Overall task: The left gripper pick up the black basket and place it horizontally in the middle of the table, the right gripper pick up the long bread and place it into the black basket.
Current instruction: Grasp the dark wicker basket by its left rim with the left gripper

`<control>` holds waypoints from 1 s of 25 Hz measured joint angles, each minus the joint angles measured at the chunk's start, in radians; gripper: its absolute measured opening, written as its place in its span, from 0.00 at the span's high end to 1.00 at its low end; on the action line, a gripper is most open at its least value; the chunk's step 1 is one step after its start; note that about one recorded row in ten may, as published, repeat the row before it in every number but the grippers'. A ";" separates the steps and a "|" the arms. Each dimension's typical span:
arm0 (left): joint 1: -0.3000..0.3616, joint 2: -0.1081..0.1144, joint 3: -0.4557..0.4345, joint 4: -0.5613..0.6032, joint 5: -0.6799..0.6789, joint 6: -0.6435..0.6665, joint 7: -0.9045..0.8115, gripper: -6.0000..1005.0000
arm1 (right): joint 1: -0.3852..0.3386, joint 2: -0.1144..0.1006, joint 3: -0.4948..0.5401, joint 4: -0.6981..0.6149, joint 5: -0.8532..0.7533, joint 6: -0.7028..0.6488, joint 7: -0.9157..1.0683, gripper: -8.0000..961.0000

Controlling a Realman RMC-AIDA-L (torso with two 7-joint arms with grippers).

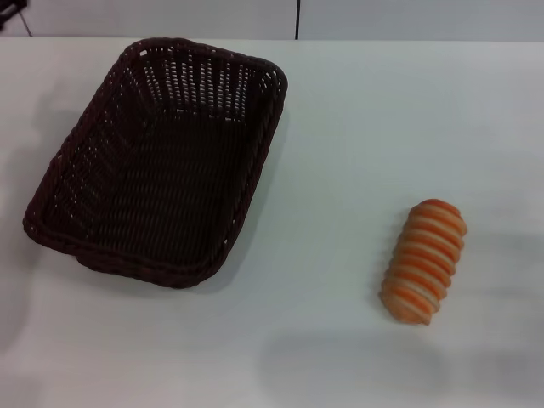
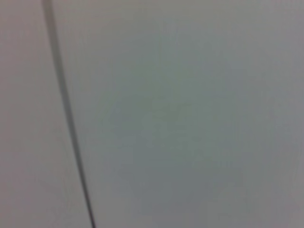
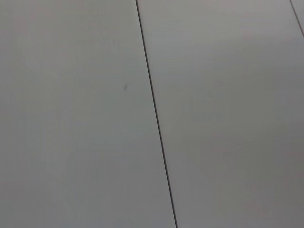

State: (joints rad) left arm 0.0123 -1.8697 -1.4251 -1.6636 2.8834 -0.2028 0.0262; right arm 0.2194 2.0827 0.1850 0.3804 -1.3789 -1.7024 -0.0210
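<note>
The black basket (image 1: 157,161) stands on the left half of the white table (image 1: 340,136), its long side running from the near left to the far middle, and it is empty. The long bread (image 1: 424,260), orange-and-cream striped side up, lies on the table at the right, well apart from the basket. Only a bit of the left gripper shows, at the top left corner of the head view. Both wrist views show only a plain pale surface with one or two thin dark seam lines.
The table's far edge (image 1: 408,40) runs along the top of the head view, with a pale wall behind it. Bare tabletop lies between the basket and the bread and along the front.
</note>
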 joint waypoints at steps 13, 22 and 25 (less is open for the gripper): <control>-0.158 -0.189 -0.190 -0.272 -0.110 -0.723 0.363 0.20 | -0.002 0.001 0.001 -0.009 0.000 0.006 0.002 0.19; -0.278 -0.192 -0.281 -0.231 -0.117 -0.998 0.357 0.20 | -0.007 -0.001 0.001 -0.011 0.000 0.005 0.002 0.20; -0.312 -0.194 -0.292 -0.178 -0.114 -1.044 0.356 0.20 | -0.006 -0.001 0.001 -0.011 -0.001 0.003 0.002 0.20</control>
State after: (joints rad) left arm -0.3000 -2.0633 -1.7170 -1.8418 2.7691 -1.2464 0.3822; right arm 0.2130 2.0818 0.1856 0.3696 -1.3803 -1.6989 -0.0186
